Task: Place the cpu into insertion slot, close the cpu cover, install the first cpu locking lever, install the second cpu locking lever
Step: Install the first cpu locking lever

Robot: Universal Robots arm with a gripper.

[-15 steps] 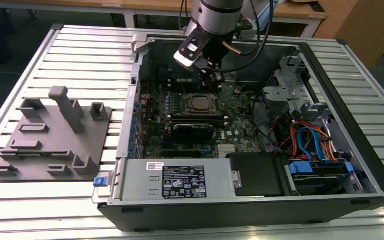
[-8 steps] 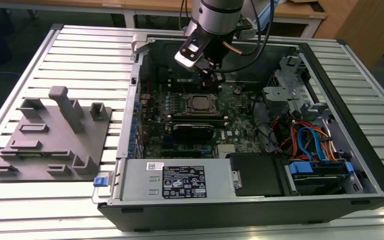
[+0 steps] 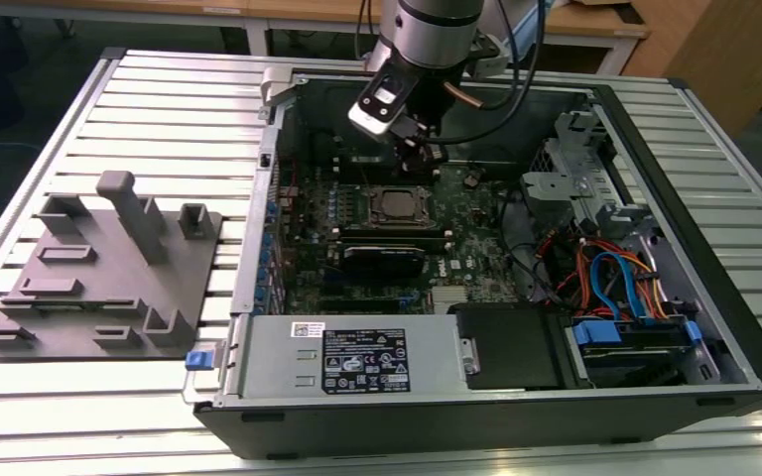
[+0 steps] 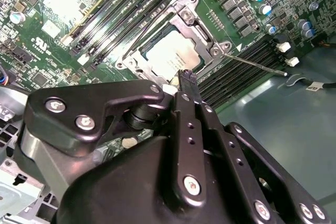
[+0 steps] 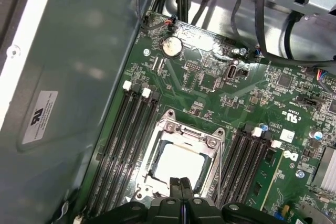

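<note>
Slatted metal tabletop (image 3: 156,89), exterior view: one open black computer case (image 3: 698,327) lying on its side; to the exterior view's left of it, one grey fixture plate (image 3: 76,297) bearing several upright blocks.
Contents of case:
- one green motherboard (image 3: 354,288)
- one grey power-supply box (image 3: 341,362) along the near wall
- one long black card (image 3: 384,260)
- one bundle of blue cables (image 3: 613,278) toward the exterior view's right
- one cpu (image 3: 393,205), pale top up, near the middle of the board

One arm (image 3: 428,30) entering from above. Hand (image 3: 415,147) hanging over the board, close to the cpu.

Second wrist view: hand (image 4: 187,77) with fingers pressed together, nothing between them, tips close over the socket's edge. One cpu (image 4: 176,56) seated in the insertion slot. One cpu cover (image 4: 195,18) lying down around it, chip top showing through the window. One thin lever (image 4: 257,64) angling away from a frame corner, across the memory slots (image 4: 233,77).

First wrist view: hand (image 5: 181,183), same closed state, just beside the cpu (image 5: 181,163). Insertion slot (image 5: 154,157) black-rimmed, framed by the cpu cover (image 5: 189,132). Two banks of memory slots, one on either side of the socket (image 5: 123,140). One round coin cell (image 5: 170,47) farther up the board.
</note>
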